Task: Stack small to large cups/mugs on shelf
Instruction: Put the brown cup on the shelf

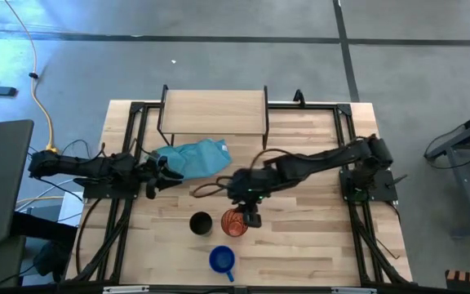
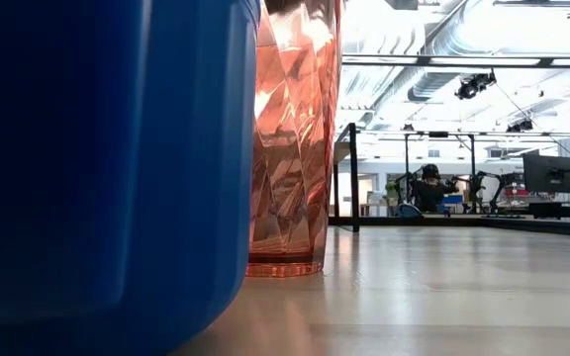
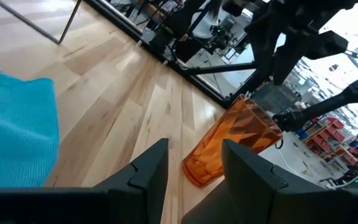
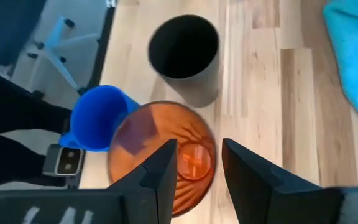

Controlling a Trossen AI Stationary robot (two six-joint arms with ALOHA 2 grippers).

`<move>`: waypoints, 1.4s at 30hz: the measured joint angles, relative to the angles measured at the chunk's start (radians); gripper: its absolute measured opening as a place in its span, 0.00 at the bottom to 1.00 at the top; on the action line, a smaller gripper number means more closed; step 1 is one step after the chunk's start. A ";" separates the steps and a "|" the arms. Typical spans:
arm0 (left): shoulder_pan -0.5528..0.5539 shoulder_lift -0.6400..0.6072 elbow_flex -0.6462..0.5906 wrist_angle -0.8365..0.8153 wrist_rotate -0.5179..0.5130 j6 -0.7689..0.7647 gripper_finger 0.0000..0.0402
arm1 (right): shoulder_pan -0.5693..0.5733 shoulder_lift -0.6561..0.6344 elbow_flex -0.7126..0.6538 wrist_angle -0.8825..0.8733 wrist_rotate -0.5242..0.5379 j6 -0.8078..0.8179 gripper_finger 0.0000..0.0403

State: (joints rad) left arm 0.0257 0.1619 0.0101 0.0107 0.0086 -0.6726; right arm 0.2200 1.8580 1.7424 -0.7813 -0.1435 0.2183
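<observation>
The red-orange tumbler (image 1: 233,223) (image 2: 290,138) stands upright on its base on the table, with the black cup (image 1: 201,223) (image 4: 185,53) close beside it. The blue mug (image 1: 221,260) (image 4: 95,118) is nearer the table's near edge. My right gripper (image 1: 250,216) (image 4: 197,155) is open and hangs over the tumbler's rim (image 4: 211,140); one finger stands over the inside and one outside it. My left gripper (image 1: 160,175) (image 3: 194,158) is open and waits at the table's left, beside the teal cloth. The shelf (image 1: 213,110) stands at the far edge with nothing on top. My right gripper comes at the tumbler from above, pointing down, its fingers (image 4: 163,168) on either side of the rim's wall on the side away from the blue mug. I cannot tell whether they touch the tumbler.
The teal cloth (image 1: 196,157) (image 3: 11,130) lies crumpled between the shelf and the cups. A dark cable loops on the table near the right arm's wrist (image 1: 206,189). Black frame rails run along both table sides. Bare wood lies to the tumbler's right.
</observation>
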 joint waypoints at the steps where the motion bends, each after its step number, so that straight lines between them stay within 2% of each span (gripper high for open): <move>1: 0.000 0.003 0.000 0.001 0.000 -0.005 0.34 | -0.006 0.016 0.021 -0.019 -0.010 -0.004 0.29; 5: 0.000 0.013 0.000 0.000 0.004 -0.005 0.34 | -0.025 0.057 0.066 -0.077 -0.031 -0.010 0.29; 11: 0.000 0.013 0.000 0.000 0.006 -0.005 0.34 | -0.048 0.068 0.056 -0.125 -0.064 0.022 0.29; 25: 0.000 0.013 0.000 0.000 0.006 0.019 0.34 | -0.022 0.118 0.056 -0.064 -0.070 0.100 0.29; 29: 0.000 0.013 0.000 0.000 0.006 0.022 0.34 | -0.009 0.143 0.056 -0.068 -0.063 0.127 0.29; 34: 0.000 0.013 0.000 0.000 0.006 0.022 0.34 | -0.003 0.153 0.056 -0.068 0.009 0.168 0.29; 37: 0.000 0.013 0.000 0.000 0.006 0.022 0.34 | -0.003 0.153 0.056 -0.080 0.040 0.183 0.24; 42: 0.000 0.013 0.000 0.000 0.006 0.022 0.34 | -0.003 0.153 0.056 -0.130 0.030 0.193 0.03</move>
State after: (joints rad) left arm 0.0254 0.1745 0.0101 0.0105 0.0147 -0.6510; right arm 0.2171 2.0106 1.7981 -0.9111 -0.1132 0.4111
